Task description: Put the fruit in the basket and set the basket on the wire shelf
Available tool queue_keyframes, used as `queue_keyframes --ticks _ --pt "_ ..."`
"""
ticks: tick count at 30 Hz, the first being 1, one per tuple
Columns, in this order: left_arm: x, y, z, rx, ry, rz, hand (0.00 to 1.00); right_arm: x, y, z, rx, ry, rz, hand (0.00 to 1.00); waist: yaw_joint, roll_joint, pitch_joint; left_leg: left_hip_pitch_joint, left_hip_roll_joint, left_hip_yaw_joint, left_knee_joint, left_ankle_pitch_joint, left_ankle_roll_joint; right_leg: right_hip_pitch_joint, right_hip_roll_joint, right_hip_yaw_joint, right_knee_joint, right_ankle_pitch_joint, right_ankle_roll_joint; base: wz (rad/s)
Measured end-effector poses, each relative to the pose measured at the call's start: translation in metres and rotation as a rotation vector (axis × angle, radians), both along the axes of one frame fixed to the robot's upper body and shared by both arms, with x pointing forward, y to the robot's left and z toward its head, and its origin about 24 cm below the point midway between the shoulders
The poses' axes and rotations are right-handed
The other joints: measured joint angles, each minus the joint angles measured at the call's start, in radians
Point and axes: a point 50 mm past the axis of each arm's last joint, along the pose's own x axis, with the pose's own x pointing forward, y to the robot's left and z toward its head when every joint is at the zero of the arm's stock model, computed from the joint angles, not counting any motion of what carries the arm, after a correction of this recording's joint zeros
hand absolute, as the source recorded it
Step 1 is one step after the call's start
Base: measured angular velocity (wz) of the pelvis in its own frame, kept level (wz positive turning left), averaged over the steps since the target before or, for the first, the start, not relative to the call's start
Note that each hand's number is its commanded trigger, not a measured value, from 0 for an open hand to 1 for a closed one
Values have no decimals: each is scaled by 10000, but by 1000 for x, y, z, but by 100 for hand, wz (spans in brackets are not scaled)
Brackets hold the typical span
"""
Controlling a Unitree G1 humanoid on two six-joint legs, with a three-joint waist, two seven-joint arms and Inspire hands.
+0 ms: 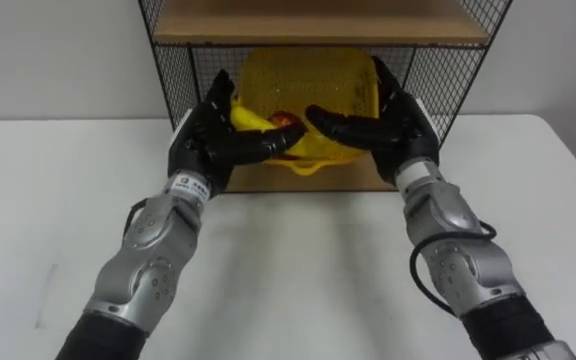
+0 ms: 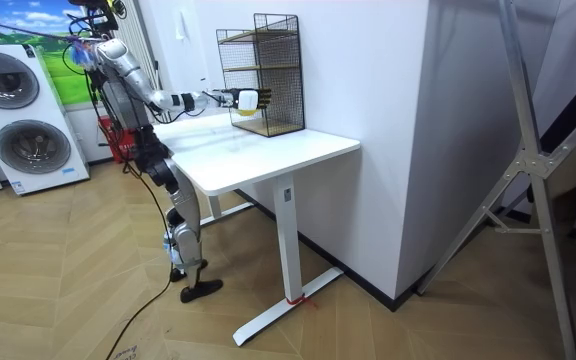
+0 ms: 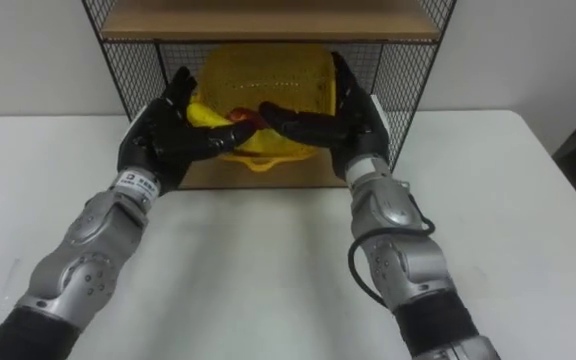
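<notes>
The yellow plastic basket (image 1: 308, 75) is in the bottom bay of the wire shelf (image 1: 318, 25), tipped toward me. Inside it lie a banana (image 1: 249, 120) and a red fruit (image 1: 286, 119), partly hidden by my thumbs. My left hand (image 1: 206, 135) is against the basket's left side, fingers up and thumb stretched across its front. My right hand (image 1: 393, 125) mirrors it on the right side, thumb reaching left across the front. Both hands stay open, holding the basket between them. In the room view I stand at the table's end with both arms reaching to the basket (image 2: 248, 100).
The wire shelf stands at the back of the white table (image 1: 288, 270), against the wall, with a wooden board above the basket and mesh sides close to both hands. Two washing machines (image 2: 18, 110) stand behind me in the room view.
</notes>
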Motion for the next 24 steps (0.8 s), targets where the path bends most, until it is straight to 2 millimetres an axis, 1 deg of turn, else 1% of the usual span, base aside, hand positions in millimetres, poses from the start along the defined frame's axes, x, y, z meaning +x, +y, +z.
queue_keyframes --ticks 2,3,5,7,10,13,17,20,21,23,24 --pt "4 0 3 104 137 62 0 2 1 1 -48 265 -41 0 37 4 -3 -13 -4 -2 -3 1 0 -27 -5 6 25 -3 0 0" --pt "9 1 4 80 243 191 0 6 3 5 -32 305 -49 0 56 6 -4 -7 -6 -1 -3 1 1 -26 -3 25 40 -8 2 0" --pt "15 2 10 44 282 339 0 17 7 18 18 127 -42 0 25 4 -5 -3 -5 8 -3 2 2 -19 7 43 30 -5 2 0" --pt "25 2 17 26 299 482 0 34 8 30 56 66 -157 0 76 0 -7 90 -5 4 -17 13 3 70 11 41 -20 13 1 0" --pt "29 2 18 -186 432 611 0 46 9 34 -16 302 -194 0 98 3 -8 212 1 -21 -82 61 -2 261 48 60 -206 122 1 1" --pt "33 2 9 -31 1258 521 0 49 5 26 609 994 -412 0 84 9 -28 239 -6 -138 -115 62 -5 407 57 -31 -426 198 4 8" --pt "34 3 4 -22 1792 495 0 48 -1 15 867 1704 -651 0 76 42 -47 151 -18 -196 -120 83 -7 364 59 -72 -469 232 2 3" --pt "33 3 -3 30 2175 390 0 46 -7 6 975 2187 -903 0 27 74 -56 136 -23 -253 -93 131 -1 377 -30 -245 -470 250 -9 10" --pt "32 3 -6 74 2331 309 0 45 -8 3 1000 2354 -949 0 28 117 -74 149 -25 -256 -101 139 -2 384 -45 -238 -464 251 -10 4" --pt "30 4 -13 167 2642 329 0 43 -8 -2 998 2585 -993 0 19 224 -140 178 -26 -262 -104 140 -2 423 -58 -267 -463 253 -11 2" --pt "29 3 -16 159 2778 314 0 43 -9 -5 1022 2688 -1062 0 -42 290 -142 219 -35 -306 -118 139 -2 494 -66 -311 -477 253 -11 11"
